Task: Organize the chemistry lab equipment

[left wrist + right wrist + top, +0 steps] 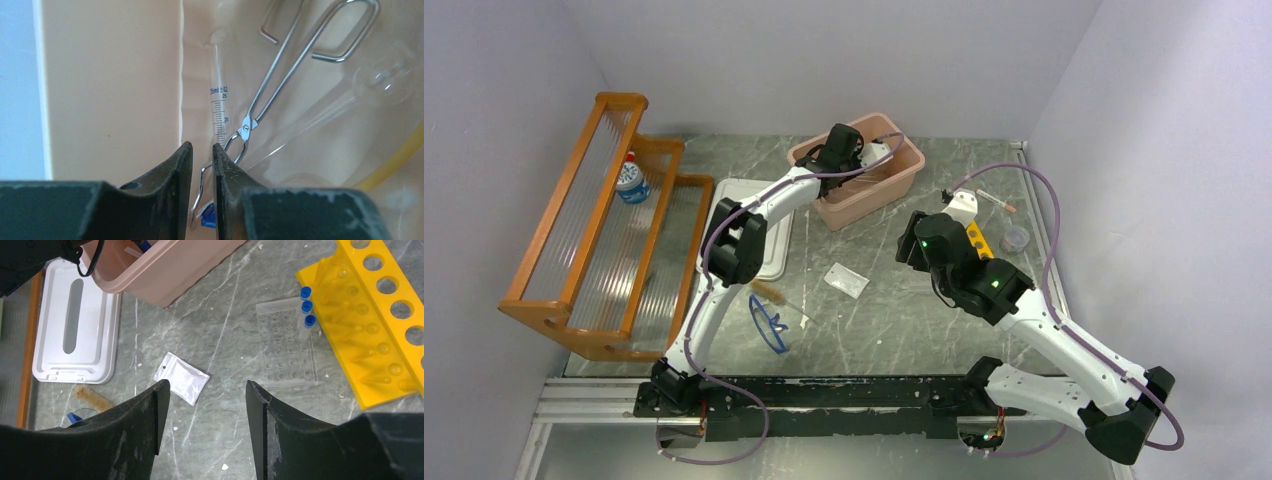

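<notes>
My left gripper (842,150) (202,150) reaches down into the pink bin (879,190). Its jaws stand a narrow gap apart, with the jaw end of the metal tongs (280,80) in the gap. A graduated glass cylinder (219,110), a clear glass bulb (385,82) and a yellow tube (400,160) lie in the bin. My right gripper (912,252) (207,390) is open and empty above the table, close to the white packet (846,280) (182,377). The blue-framed glasses (769,325) and a tan brush (769,290) (92,397) lie near the front. Blue-capped tubes (306,305) stand in a clear rack (287,355).
The orange slatted shelf (594,240) stands at the left with a small bottle (632,180) on it. A white lid (769,225) (72,335) lies beside the bin. A yellow tube rack (979,240) (380,325) and a small cup (1016,238) sit at the right.
</notes>
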